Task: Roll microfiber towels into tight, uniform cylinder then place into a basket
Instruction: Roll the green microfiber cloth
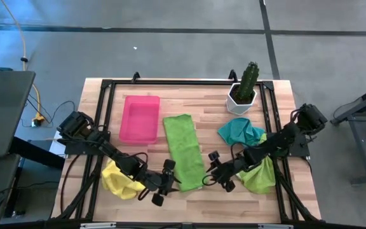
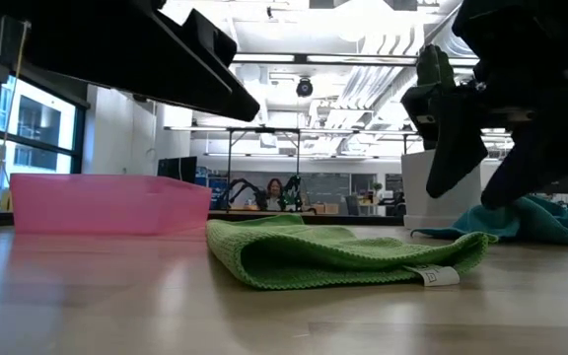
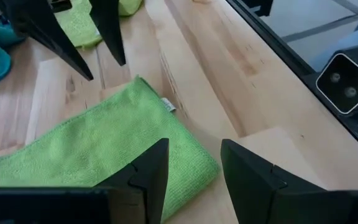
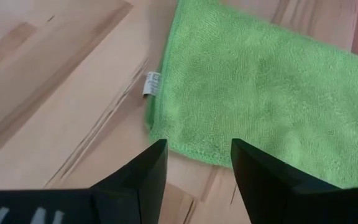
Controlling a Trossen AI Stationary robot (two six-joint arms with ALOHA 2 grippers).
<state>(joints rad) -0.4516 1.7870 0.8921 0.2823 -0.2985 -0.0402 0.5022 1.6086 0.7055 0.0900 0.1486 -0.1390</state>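
Looking at the pink basket point(image 1: 140, 119), we find nothing inside (no towel rolled); both grippers, left point(image 1: 162, 185) and right point(image 1: 218, 173), hover released over the flat green towel point(image 1: 184, 151).

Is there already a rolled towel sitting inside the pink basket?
No. In the high view the pink basket shows only its bare floor, and the green towel lies flat on the table beside it.
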